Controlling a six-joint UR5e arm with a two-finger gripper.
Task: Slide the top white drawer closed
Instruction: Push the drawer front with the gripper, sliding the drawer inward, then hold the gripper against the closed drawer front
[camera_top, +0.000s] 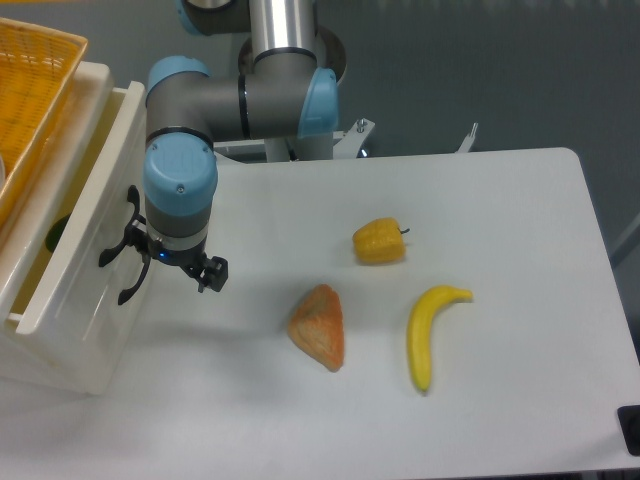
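The top white drawer (85, 235) stands partly pulled out of the cabinet at the left edge of the table, its front panel tilted toward me. A black curved handle (124, 262) sits on that panel. My gripper (176, 262) hangs right against the panel beside the handle, open, nothing between its fingers. One dark fingertip (214, 273) shows on the right; the other is mostly hidden by the wrist near the handle. A small green thing (55, 232) lies inside the drawer.
An orange woven basket (30, 90) rests on top of the cabinet (60, 365). On the white table lie a yellow pepper (379, 241), an orange-brown wedge (319, 326) and a banana (428, 332), all to the right of the arm.
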